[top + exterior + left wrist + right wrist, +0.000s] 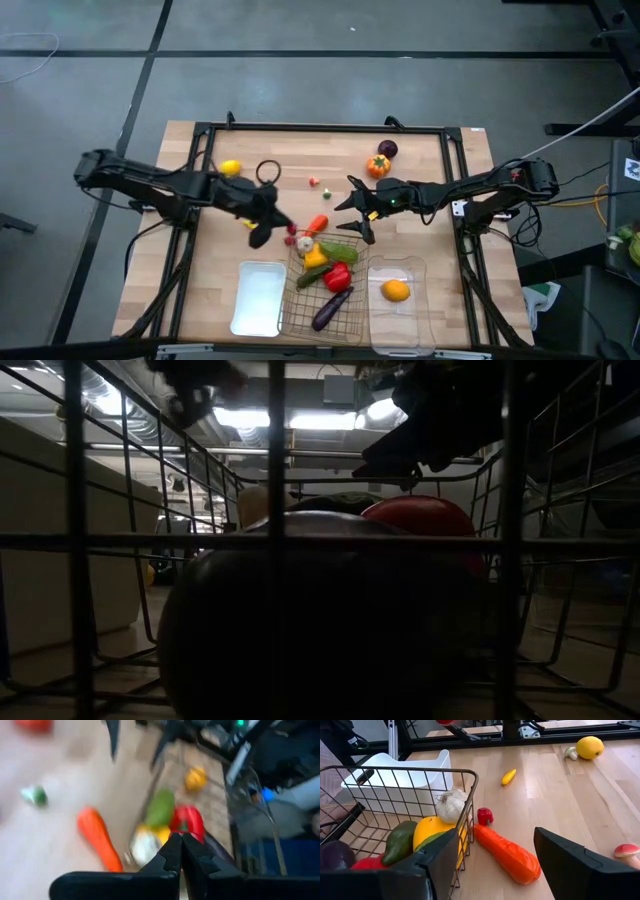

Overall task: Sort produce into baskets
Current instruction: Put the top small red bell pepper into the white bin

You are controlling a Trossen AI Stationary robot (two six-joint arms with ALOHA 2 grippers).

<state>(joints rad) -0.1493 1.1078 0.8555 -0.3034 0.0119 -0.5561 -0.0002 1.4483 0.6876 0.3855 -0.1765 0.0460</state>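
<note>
Carrot (pixel 506 854) lying flat on the counter (pixel 560 795), just outside the wire basket (pixel 470 790), long axis slanting away from its wall; right tool (pixel 492 865) open, astride it, nearer; left tool (pixel 262 233) closed on a small red item, beside

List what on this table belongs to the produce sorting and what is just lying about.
Belongs to the job: wire basket, white tray, clear bin, carrot, lemon, loose orange pepper.

Just lying about: cables beside the table.
</note>
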